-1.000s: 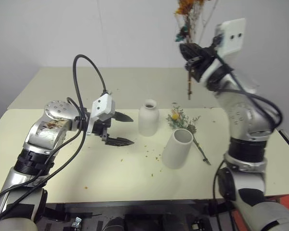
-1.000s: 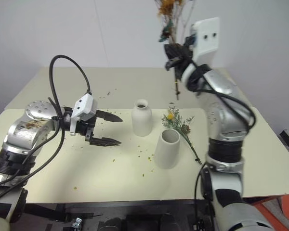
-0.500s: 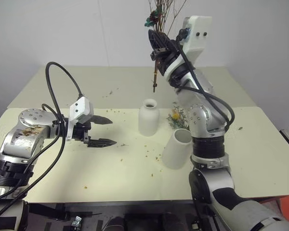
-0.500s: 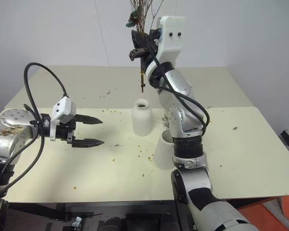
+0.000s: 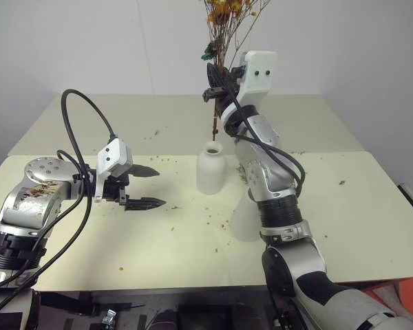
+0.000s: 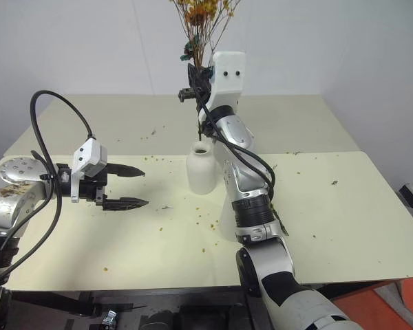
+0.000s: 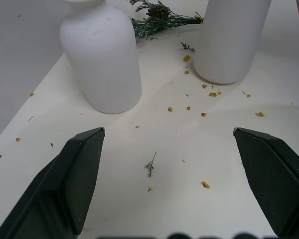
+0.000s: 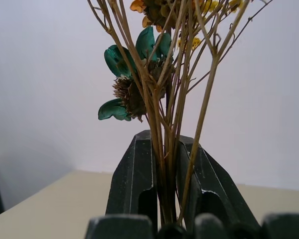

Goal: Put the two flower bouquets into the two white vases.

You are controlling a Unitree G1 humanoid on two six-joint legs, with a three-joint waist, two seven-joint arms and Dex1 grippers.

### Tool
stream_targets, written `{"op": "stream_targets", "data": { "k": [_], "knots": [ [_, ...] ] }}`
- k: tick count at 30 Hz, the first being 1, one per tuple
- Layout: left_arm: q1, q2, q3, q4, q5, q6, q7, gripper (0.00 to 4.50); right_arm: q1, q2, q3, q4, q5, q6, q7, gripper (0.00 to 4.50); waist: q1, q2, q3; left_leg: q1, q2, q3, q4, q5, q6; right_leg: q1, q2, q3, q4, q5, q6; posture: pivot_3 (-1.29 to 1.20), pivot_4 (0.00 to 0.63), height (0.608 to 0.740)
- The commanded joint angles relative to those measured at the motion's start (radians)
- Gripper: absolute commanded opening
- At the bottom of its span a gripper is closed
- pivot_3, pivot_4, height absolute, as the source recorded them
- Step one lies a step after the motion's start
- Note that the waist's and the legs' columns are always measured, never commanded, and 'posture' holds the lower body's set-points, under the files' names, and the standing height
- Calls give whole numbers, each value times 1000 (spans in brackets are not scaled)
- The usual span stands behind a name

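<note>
My right gripper [image 5: 219, 79] is raised and shut on the thin brown stems of the yellow-orange bouquet [image 5: 227, 10], which stands upright. Up close, the stems [image 8: 164, 124] sit pinched between both fingers. The stem ends [image 5: 213, 132] hang just above the mouth of the bottle-shaped white vase [image 5: 211, 168]. The cylinder vase [image 7: 231, 40] stands to the bottle's right, largely hidden behind my right arm in the eye views. The grey-green sprig bouquet [image 7: 162, 17] lies flat on the table to the right of the bottle vase. My left gripper [image 5: 160, 187] hovers open and empty to the left of the bottle vase.
Small yellow petal crumbs [image 7: 204, 114] are scattered over the cream table [image 5: 344, 227] around the vases. A second table [image 5: 124, 117] stands behind, against a white wall. A black cable [image 5: 82, 103] loops above my left arm.
My right arm has swung left with the bouquet, bringing the stem ends over the bottle vase's mouth. My left gripper drew back to the left, then held still.
</note>
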Motion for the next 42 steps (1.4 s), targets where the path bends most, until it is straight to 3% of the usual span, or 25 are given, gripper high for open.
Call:
{"op": "stream_targets", "data": {
  "k": [1,28,32,40,42],
  "knots": [
    [-14,15,26,-21,-11,-9,6,4500,13,5,18,-22,-22,-34,-13,777,-3,0,0,0,0,0,0,0,0,0,0,0,0,0,0,0,150,740],
    [-16,20,14,1,16,-43,11,4500,67,57,76,-82,-58,-12,-76,777,-16,0,0,0,0,0,0,0,0,0,0,0,0,0,0,0,150,740],
    [-18,19,11,6,18,-52,9,4500,80,62,84,-88,-56,-14,-84,1621,-16,0,0,0,0,0,0,0,0,0,0,0,0,0,0,0,150,740],
    [-20,14,9,19,27,-78,8,4500,89,61,102,-83,-67,-27,-92,4481,-16,0,0,0,0,0,0,0,0,0,0,0,0,0,0,0,150,740],
    [-21,14,8,21,29,-82,8,4500,89,59,102,-87,-65,-27,-90,4481,-16,0,0,0,0,0,0,0,0,0,0,0,0,0,0,0,150,740]
  ]
}}
